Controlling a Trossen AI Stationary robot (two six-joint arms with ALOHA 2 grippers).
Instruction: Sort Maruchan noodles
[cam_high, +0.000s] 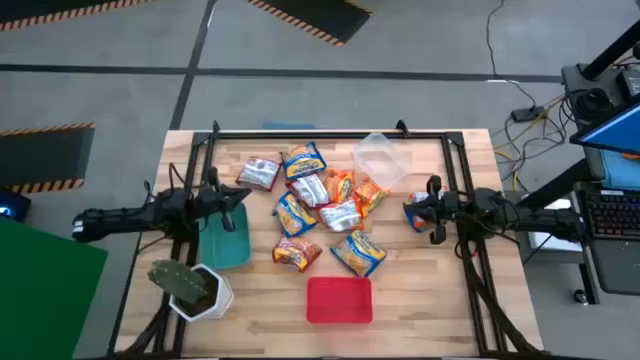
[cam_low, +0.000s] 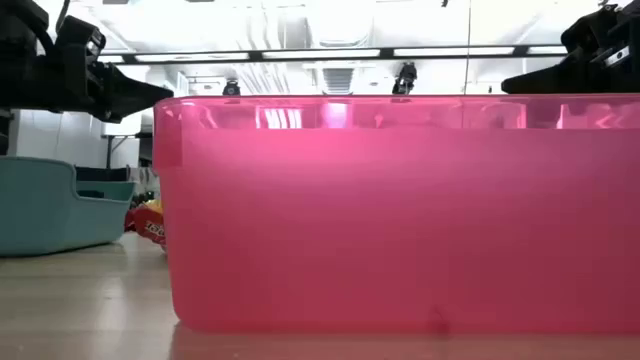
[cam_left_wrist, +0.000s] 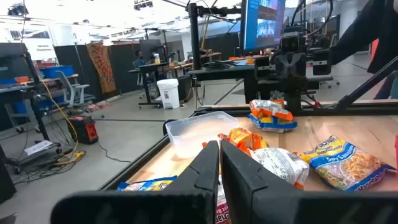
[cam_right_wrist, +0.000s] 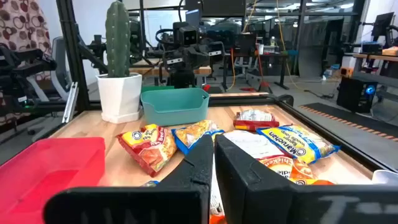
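Noodles (cam_high: 318, 205) lie in a loose pile in the middle of the worktop (cam_high: 440, 300), between the two arms, and one more packet (cam_high: 416, 212) lies just beside the right gripper (cam_high: 436, 210). You see that no packet is in any bin: the red bin (cam_high: 339, 301), the teal bin (cam_high: 226, 243) and the clear bin (cam_high: 380, 160) hold nothing as far as the pictures show. So the sorting is not yet begun, and all packets are left to do. The left gripper (cam_high: 232, 205) hangs over the teal bin. Both pairs of fingers are closed together and hold nothing.
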